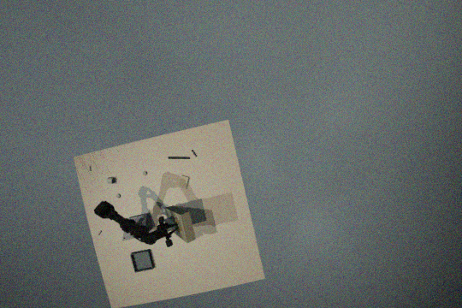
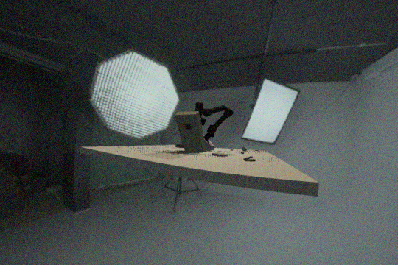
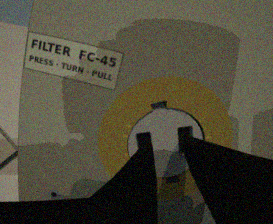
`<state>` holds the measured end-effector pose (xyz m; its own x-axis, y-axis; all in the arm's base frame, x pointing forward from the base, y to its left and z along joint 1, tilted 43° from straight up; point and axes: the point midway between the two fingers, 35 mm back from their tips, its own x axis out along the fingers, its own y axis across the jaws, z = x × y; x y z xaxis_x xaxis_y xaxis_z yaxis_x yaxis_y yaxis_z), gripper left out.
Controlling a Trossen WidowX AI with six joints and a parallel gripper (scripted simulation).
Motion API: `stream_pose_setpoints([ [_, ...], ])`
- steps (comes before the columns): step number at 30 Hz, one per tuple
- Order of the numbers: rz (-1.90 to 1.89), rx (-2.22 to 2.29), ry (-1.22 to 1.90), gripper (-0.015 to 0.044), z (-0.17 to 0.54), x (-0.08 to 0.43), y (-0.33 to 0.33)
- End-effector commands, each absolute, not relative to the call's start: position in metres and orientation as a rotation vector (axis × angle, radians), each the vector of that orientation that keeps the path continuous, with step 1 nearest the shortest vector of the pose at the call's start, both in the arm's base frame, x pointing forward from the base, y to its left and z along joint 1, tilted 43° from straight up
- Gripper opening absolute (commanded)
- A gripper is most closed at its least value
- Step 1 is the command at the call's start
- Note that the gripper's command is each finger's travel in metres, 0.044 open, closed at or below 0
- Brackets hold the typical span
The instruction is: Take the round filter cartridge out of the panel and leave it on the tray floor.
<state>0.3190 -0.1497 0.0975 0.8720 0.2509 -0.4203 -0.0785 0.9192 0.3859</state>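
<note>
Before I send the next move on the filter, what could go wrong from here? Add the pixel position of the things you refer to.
The gripper (image 1: 173, 228) (image 3: 167, 147) has its two fingertips over the slots on the cartridge face (image 3: 162, 117), so a slightly off-line push might jam or slip out.
The label (image 3: 73, 60) reads press, turn, pull; a straight pull without turning could well bind.
The tray (image 1: 143, 260) stands off to one side of the panel (image 1: 189, 227) (image 2: 191, 136), so a weak grip might drop the cartridge on the way.
</note>
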Motion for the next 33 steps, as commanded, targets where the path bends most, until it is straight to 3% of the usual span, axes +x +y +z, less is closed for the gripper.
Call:
stream_pose_setpoints([
  [1, 0.170, 0.371, 0.485, 0.0089, 0.0966, 0.3190, -0.1506],
  [33, 0.172, 0.370, 0.485, 0.0089, 0.0962, 0.3218, -0.1494],
])
